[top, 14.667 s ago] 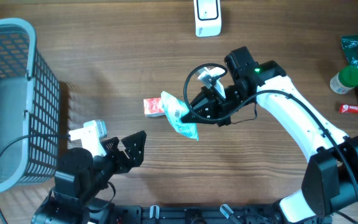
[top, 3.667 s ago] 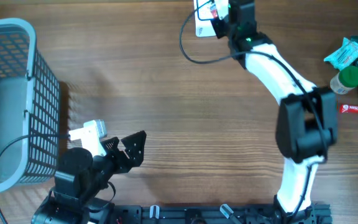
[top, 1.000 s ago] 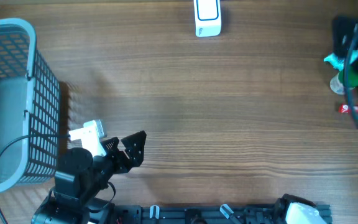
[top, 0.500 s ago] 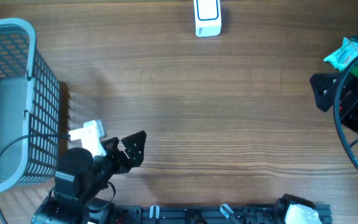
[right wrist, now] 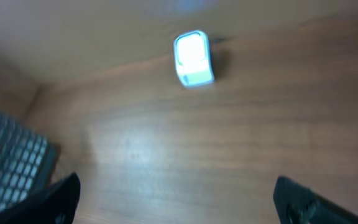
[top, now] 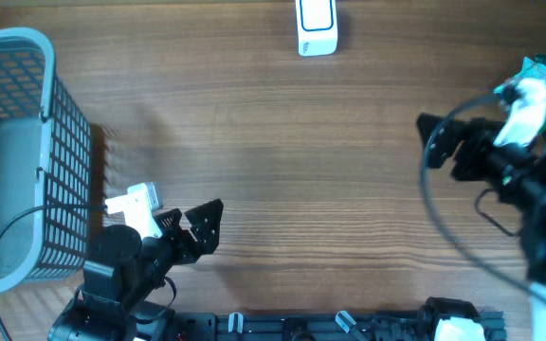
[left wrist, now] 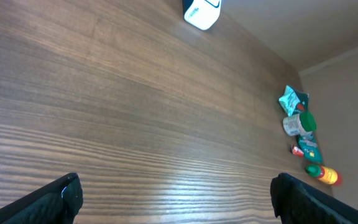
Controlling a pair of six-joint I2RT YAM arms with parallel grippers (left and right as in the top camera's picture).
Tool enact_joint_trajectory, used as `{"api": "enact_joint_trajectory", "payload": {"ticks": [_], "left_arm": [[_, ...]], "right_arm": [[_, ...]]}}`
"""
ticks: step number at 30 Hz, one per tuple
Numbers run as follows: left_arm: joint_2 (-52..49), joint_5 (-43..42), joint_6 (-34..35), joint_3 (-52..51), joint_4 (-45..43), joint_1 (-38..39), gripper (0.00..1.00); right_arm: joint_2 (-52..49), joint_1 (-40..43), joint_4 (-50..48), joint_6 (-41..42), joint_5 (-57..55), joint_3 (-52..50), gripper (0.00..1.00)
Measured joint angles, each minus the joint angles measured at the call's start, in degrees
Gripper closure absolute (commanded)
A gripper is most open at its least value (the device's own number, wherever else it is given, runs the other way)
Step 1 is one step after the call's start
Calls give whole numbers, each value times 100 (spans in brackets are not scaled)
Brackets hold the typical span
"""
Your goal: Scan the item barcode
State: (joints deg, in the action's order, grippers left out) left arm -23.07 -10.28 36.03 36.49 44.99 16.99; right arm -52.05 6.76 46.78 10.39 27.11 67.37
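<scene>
Bare tabletop [top: 282, 161] is seen across the whole middle, bounded by the basket [top: 17, 40] at the left edge, itself cut off by the frame, and the scanner [top: 316, 26] at the far edge. The left gripper [left wrist: 176, 198] is spread wide beside the basket, nothing in it. The right gripper [right wrist: 179, 198] is open and empty too, its arm blurred overhead. The teal packet [left wrist: 289, 99] is spotted in the pile at the right edge, partly covered overhead; its barcode cannot be made out.
</scene>
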Motion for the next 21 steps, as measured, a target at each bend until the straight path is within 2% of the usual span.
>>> {"api": "enact_joint_trajectory", "payload": {"ticks": [8, 12, 18, 21], "left_arm": [[0, -2, 0, 0, 4, 0, 0], [0, -2, 0, 0, 0, 0, 0], [0, -2, 0, 0, 2, 0, 0], [0, -2, 2, 0, 2, 0, 0]], "right_arm": [[1823, -170, -3449, 457, 264, -2979, 0], [2516, -170, -4769, 542, 291, -4129, 0], [3440, -175, -6002, 588, 286, -5462, 0], [4011, -203, -6271, 573, 278, -6004, 0]]}}
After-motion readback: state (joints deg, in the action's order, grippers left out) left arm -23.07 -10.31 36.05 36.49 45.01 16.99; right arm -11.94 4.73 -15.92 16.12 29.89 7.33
